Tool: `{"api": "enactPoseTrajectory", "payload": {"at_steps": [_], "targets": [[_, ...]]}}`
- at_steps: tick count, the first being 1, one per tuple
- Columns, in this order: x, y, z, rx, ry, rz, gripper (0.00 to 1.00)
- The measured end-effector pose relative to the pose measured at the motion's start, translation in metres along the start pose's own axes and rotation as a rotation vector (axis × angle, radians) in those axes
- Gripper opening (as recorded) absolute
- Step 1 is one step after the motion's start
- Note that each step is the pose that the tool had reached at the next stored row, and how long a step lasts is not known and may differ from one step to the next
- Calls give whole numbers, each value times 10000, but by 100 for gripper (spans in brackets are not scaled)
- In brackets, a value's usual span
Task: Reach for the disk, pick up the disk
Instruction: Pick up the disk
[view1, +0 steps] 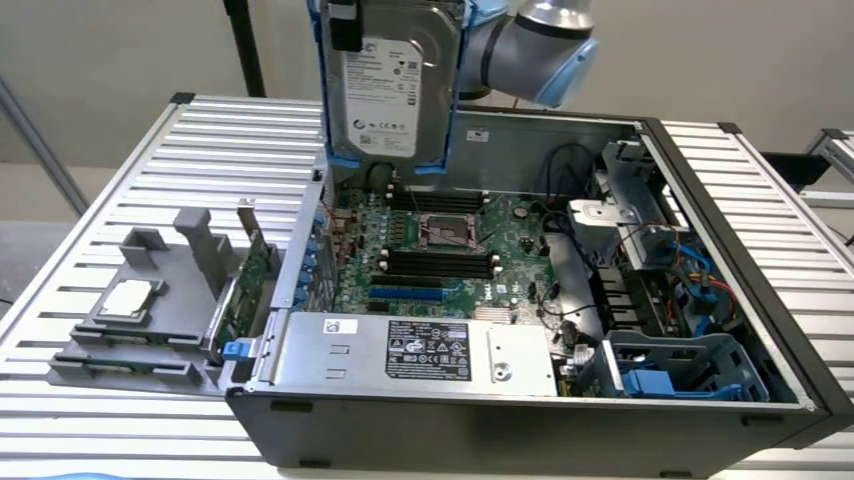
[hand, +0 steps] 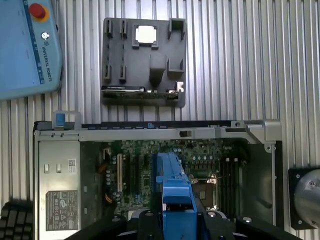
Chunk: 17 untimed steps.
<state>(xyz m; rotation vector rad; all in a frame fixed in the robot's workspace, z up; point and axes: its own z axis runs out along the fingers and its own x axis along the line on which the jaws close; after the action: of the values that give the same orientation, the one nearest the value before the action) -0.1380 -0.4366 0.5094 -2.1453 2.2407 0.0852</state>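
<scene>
The disk (view1: 387, 85) hangs upright in the air above the open computer case (view1: 747, 300), its silver face and white label turned toward the exterior camera, with blue rails down both sides. My gripper (view1: 350, 22) is shut on its upper end, and a black finger lies over the top left rail. In the wrist view the disk (hand: 172, 190) is edge-on, a blue rail sticking out from my gripper (hand: 172, 217) over the motherboard (hand: 200, 160).
A grey fixture (view1: 147, 310) at the exterior view's left carries a small square silver chip (view1: 127, 297) and a green circuit card (view1: 251, 275). The power supply (view1: 414, 350) and a blue drive cage (view1: 681, 365) fill the case's near side. A teach pendant (hand: 27, 45) lies on the slatted table.
</scene>
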Motion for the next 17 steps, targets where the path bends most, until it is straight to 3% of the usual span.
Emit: {"api": "enactPoseTrajectory", "payload": {"at_steps": [17], "targets": [[227, -754, -25, -2, -25, -1, 33]]}}
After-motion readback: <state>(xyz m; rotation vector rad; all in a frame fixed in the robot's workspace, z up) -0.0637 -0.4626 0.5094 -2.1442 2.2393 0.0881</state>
